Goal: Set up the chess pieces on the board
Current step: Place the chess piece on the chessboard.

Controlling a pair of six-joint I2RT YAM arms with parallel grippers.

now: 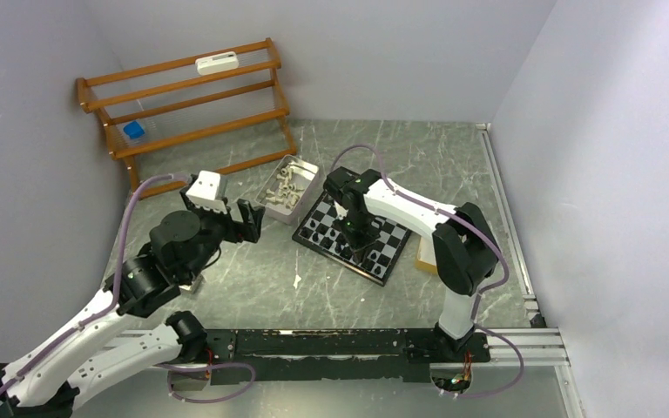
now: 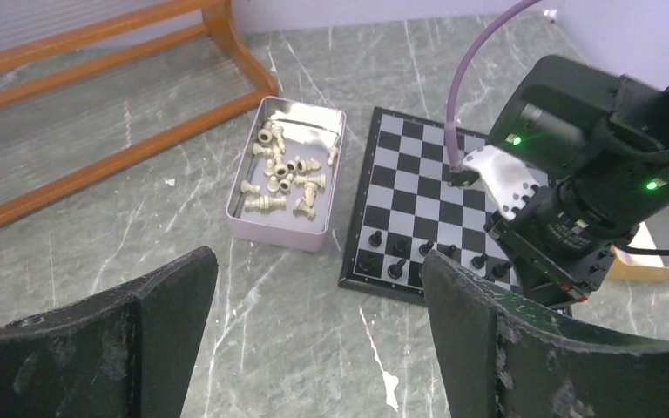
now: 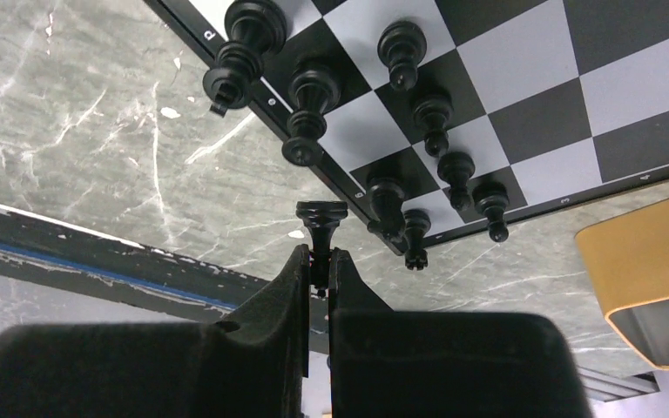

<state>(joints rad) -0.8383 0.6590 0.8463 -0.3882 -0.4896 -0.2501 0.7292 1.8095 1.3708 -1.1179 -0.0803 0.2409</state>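
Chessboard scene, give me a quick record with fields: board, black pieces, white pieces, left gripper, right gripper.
board: lying flat, right beside the metal tray
black pieces: several standing in two rows along one edge of the board
white pieces: heaped in the metal tray, none seen on the board
left gripper: open, empty, off to the side of the board
right gripper: shut on one black piece, by the board's edge
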